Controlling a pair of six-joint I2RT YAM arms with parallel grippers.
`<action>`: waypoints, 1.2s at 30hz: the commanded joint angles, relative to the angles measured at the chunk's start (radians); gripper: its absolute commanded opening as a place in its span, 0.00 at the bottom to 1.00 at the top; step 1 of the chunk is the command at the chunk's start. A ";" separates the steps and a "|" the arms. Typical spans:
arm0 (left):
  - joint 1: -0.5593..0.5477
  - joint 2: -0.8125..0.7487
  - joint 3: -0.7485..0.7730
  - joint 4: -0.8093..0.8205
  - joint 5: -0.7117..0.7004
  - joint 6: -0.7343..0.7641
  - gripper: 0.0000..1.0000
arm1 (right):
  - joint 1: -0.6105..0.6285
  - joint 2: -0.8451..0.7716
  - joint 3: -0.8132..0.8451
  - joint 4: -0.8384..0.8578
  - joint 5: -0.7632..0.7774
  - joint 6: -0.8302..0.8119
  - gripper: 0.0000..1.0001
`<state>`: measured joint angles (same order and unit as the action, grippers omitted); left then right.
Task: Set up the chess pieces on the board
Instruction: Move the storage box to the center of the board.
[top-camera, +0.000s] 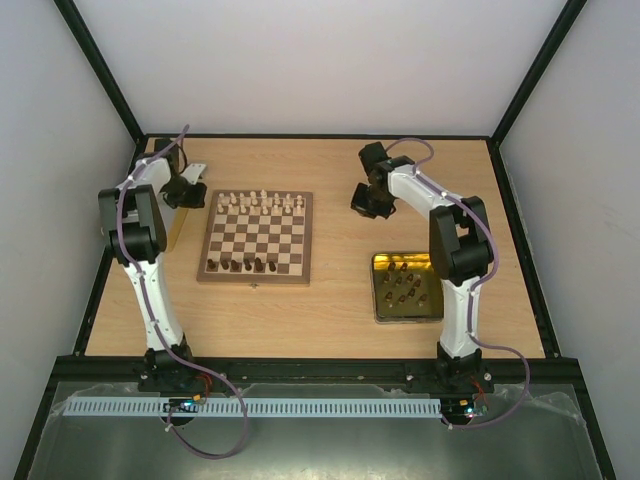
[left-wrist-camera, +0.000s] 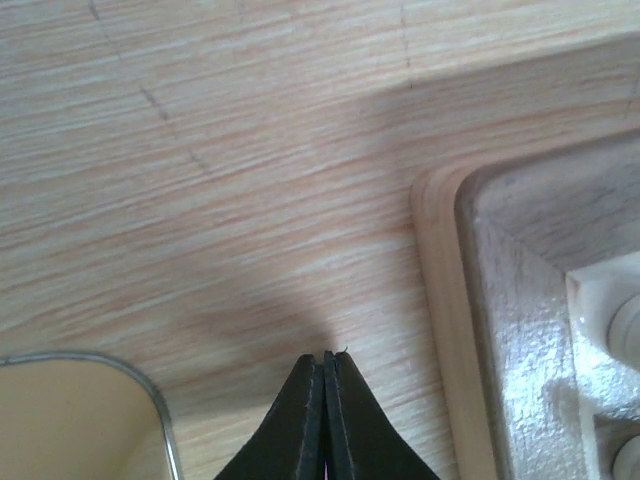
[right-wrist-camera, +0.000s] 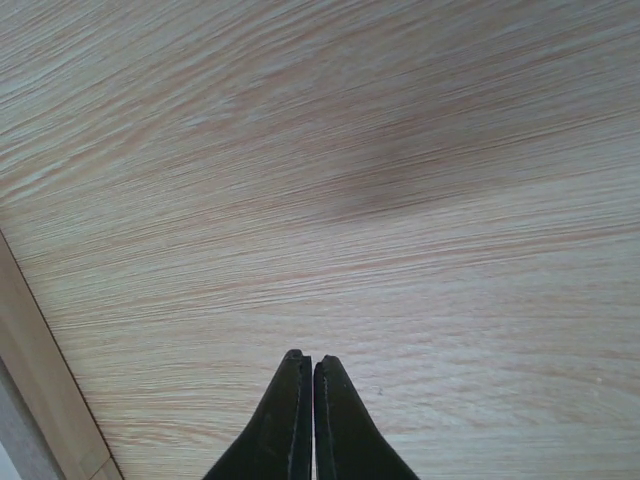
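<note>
The board (top-camera: 258, 238) lies left of the table's middle. Cream chess pieces (top-camera: 258, 203) fill its far rows, and a few dark pieces (top-camera: 238, 265) stand along its near row. More dark pieces (top-camera: 405, 285) lie in a gold tray (top-camera: 378, 292) on the right. My left gripper (top-camera: 186, 192) hangs just off the board's far left corner (left-wrist-camera: 520, 250); its jaws (left-wrist-camera: 327, 356) are shut with nothing in them. My right gripper (top-camera: 366, 204) hovers over bare table to the right of the board, and its jaws (right-wrist-camera: 303, 358) are pressed together and hold nothing.
A second gold tray (top-camera: 178, 225) sits under my left arm, and its rim (left-wrist-camera: 150, 395) shows beside the left fingers. A pale wooden edge (right-wrist-camera: 40, 375) crosses the lower left of the right wrist view. Black frame posts and white walls enclose the table.
</note>
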<state>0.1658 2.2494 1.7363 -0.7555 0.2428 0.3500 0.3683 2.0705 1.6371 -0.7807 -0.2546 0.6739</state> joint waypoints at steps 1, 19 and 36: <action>0.014 0.076 0.029 -0.034 0.100 -0.060 0.02 | 0.007 0.019 0.039 0.002 -0.035 0.019 0.02; 0.028 0.250 0.162 -0.072 0.347 -0.215 0.02 | 0.014 -0.015 -0.029 0.003 -0.039 -0.001 0.02; -0.007 0.041 -0.270 -0.013 0.300 -0.107 0.02 | 0.023 0.088 0.061 -0.012 -0.068 -0.012 0.02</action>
<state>0.1902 2.2181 1.6115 -0.6312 0.6136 0.2062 0.3859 2.1235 1.6566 -0.7746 -0.3149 0.6716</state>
